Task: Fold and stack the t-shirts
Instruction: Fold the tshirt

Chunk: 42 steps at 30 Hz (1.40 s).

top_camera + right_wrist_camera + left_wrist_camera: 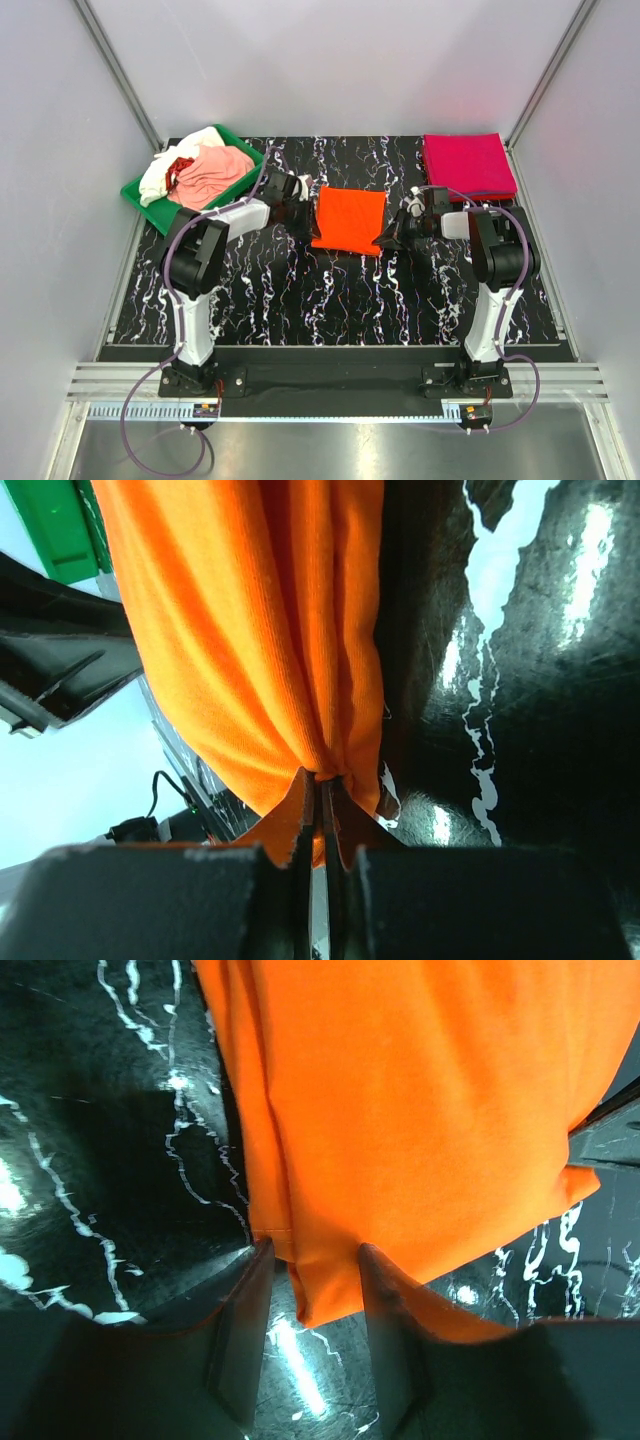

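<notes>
The right gripper [322, 785] is clamped tight on one edge of the bright orange cloth t-shirt [250, 630]; its two fingers [352, 830] meet with only a thin pinch of fabric between them, and the cloth fans out in ridged folds beyond the fingertips. Seen from above, this gripper [390, 238] sits at the shirt's right edge, low over the black white-veined tabletop [330, 300]. The flat, folded magenta-pink t-shirt [468, 165] lies beyond it and off to its right, in the far corner, well apart from the fingers.

The left gripper [315, 1260] has its fingers [240, 1330] standing partly apart, with a lower corner of the orange shirt [420, 1110] hanging in the gap between them. The cloth lies against the right finger and sits just beside the left one; whether the jaws actually press it I cannot tell. From overhead, this gripper [297, 197] is at the shirt's left edge, so the orange shirt [348, 220] lies between the two hands as a rough rectangle.

Beyond and to the left of the left hand stands a green plastic tray [140, 195]; a crumpled pale pink shirt [210, 172] is heaped in it, touching a bunched white one [160, 172]; a scrap of red cloth [183, 168] shows between them.
</notes>
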Available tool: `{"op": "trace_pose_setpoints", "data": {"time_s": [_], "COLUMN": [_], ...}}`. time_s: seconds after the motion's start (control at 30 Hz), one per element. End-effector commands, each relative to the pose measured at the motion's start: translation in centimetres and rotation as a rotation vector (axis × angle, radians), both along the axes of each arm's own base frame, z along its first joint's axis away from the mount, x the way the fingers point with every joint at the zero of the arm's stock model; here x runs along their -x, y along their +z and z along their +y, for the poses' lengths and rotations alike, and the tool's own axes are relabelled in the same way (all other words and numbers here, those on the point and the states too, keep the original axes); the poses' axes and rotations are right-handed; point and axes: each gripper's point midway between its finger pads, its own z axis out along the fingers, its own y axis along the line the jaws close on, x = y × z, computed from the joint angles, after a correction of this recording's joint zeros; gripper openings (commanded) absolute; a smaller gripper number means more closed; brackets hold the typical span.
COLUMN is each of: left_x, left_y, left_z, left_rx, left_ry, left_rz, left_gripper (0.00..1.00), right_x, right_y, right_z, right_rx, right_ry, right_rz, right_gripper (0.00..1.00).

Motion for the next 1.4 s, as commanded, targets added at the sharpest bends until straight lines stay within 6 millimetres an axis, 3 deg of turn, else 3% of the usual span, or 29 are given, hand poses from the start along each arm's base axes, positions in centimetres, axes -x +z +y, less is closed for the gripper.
{"op": "trace_pose_setpoints", "data": {"time_s": [0.0,0.07,0.23,0.37,0.4,0.43,0.47,0.5,0.53,0.6,0.73,0.9,0.97,1.0,1.07,1.1,1.17,1.2,1.3,1.33,1.37], "left_x": [-0.5,-0.4,-0.8,-0.8,-0.8,-0.6,-0.6,-0.6,-0.5,-0.5,-0.6,1.0,2.0,2.5,4.1,4.5,5.8,6.0,6.2,6.1,6.2], "left_y": [-0.2,-0.8,-0.6,0.3,0.6,1.0,1.8,2.4,2.9,4.5,6.9,12.8,15.7,16.6,18.9,19.4,20.8,21.0,20.7,20.3,19.6], "left_z": [-0.9,-0.1,1.4,0.9,0.8,0.5,0.3,0.2,0.0,0.0,1.0,0.2,0.0,0.0,-0.3,-0.2,-0.1,0.2,1.4,1.6,1.8], "left_rx": [0.018,-0.018,-0.084,-0.065,-0.06,-0.046,-0.034,-0.021,-0.009,-0.003,-0.064,0.036,0.072,0.09,0.149,0.163,0.196,0.198,0.183,0.173,0.165], "left_ry": [-0.035,0.006,0.076,0.068,0.068,0.062,0.06,0.065,0.063,0.069,0.065,0.0,-0.054,-0.072,-0.128,-0.136,-0.172,-0.176,-0.161,-0.156,-0.163], "left_rz": [-0.041,-0.031,-0.062,-0.063,-0.061,-0.057,-0.066,-0.065,-0.07,-0.084,-0.104,-0.154,-0.192,-0.199,-0.218,-0.222,-0.246,-0.252,-0.261,-0.26,-0.249], "left_gripper": [0.2,0.0,0.0,0.0,0.08,0.3,0.35,0.37,0.38,0.4,0.4,0.41,0.42,0.42,0.42,0.43,0.43,0.43,0.44,0.44,0.44], "right_x": [-0.3,-0.2,-0.1,-0.2,-0.3,-0.3,-0.6,-0.8,-1.0,-1.4,-1.9,-2.6,-3.1,-3.7,-3.9,-4.3,-4.2,-4.6,-5.3,-5.5,-5.5], "right_y": [-1.1,-1.7,-2.1,-1.0,-0.6,-0.2,0.9,1.3,1.7,3.1,4.5,7.4,9.0,11.1,12.6,14.9,15.3,16.7,15.1,12.7,11.7], "right_z": [-0.5,-0.9,-1.9,-1.4,-1.5,-1.3,-1.3,-1.5,-1.6,-2.1,-3.8,-4.5,-4.0,-2.8,-0.6,1.0,3.4,4.4,6.5,7.0,7.4], "right_rx": [0.059,0.074,0.081,0.049,0.041,0.034,0.029,0.04,0.051,0.075,0.191,0.248,0.216,0.146,0.06,-0.034,-0.114,-0.17,-0.229,-0.245,-0.263], "right_ry": [-0.045,-0.065,-0.102,-0.092,-0.094,-0.094,-0.096,-0.107,-0.113,-0.121,-0.147,-0.157,-0.145,-0.103,-0.031,0.031,0.108,0.153,0.221,0.237,0.252], "right_rz": [-0.037,-0.029,-0.029,-0.047,-0.053,-0.056,-0.081,-0.086,-0.091,-0.083,-0.072,-0.059,-0.091,-0.139,-0.171,-0.219,-0.221,-0.263,-0.241,-0.198,-0.188], "right_gripper": [0.0,0.0,0.0,0.02,0.07,0.19,0.23,0.27,0.39,0.44,0.48,0.5,0.45,0.23,0.04,0.0,0.0,0.0,0.0,0.0,0.0]}}
